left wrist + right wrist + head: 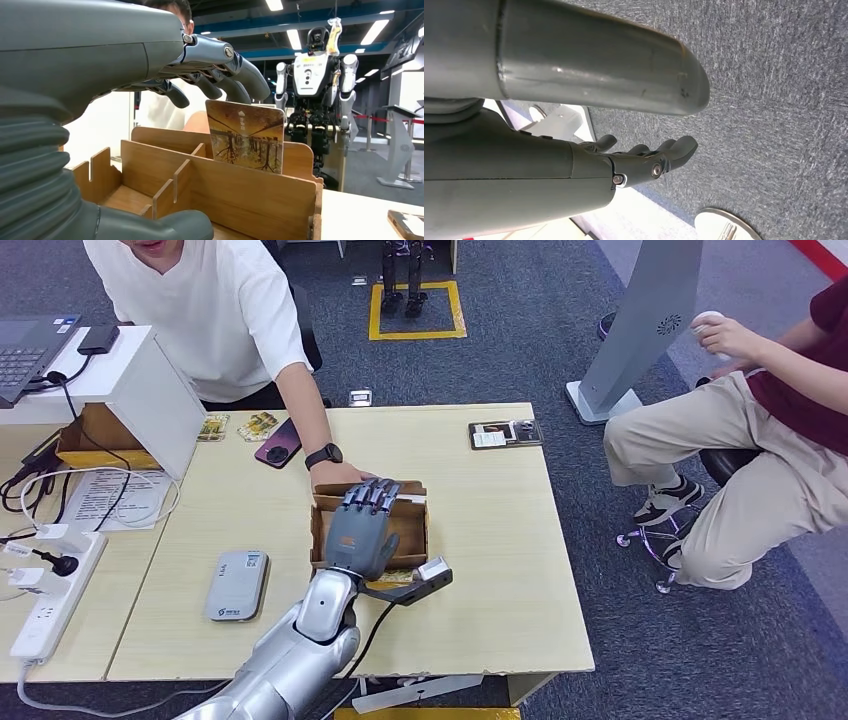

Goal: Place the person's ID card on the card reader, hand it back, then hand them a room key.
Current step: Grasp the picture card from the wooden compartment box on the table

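My left hand [362, 528] hovers over a wooden compartment box [415, 530] at the middle of the table, fingers stretched toward the person. In the left wrist view its fingers [235, 75] reach just above a picture-printed key card [245, 135] standing upright in the box [250, 200], with the thumb [165, 225] low on the near side; nothing is gripped. The grey card reader [237, 585] lies on the table to the left of the box. The person's hand [340, 475] with a black watch rests at the box's far edge. My right hand [644, 160] hangs over carpet, holding nothing.
A dark phone [278, 443] and two small cards [213, 427] lie near the person. A card tray [505, 433] sits at the far right of the table [500, 570]. A power strip [50, 590] and cables lie left. A second person sits at right.
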